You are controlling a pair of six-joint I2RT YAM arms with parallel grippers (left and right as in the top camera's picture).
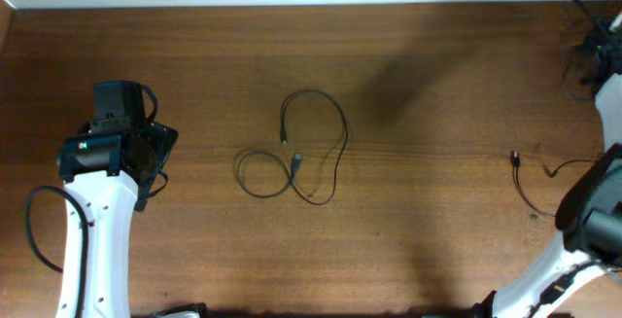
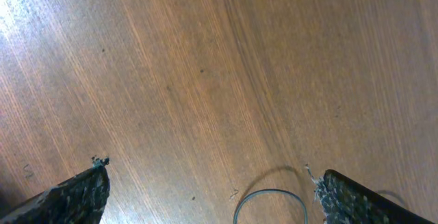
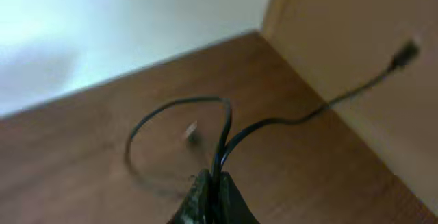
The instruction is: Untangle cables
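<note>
One thin black cable [image 1: 311,148] lies in loose loops at the table's middle, with both plug ends inside the loops. A second thin black cable [image 1: 526,184] lies at the right, and its plug [image 1: 515,159] points away from the arm. My right gripper [image 3: 215,186] is shut on a folded part of another cable [image 3: 226,131]. A loop rises from the jaws and one plug end [image 3: 408,49] reaches out to the right. My left gripper [image 2: 205,172] is open and empty over bare wood at the left, well apart from the middle cable.
The table [image 1: 418,250] is dark wood. The left arm [image 1: 97,211] stands at the front left and the right arm [image 1: 593,211] at the front right. The held thin cable shows at the far right corner. A thin dark loop [image 2: 270,198] shows at the bottom of the left wrist view.
</note>
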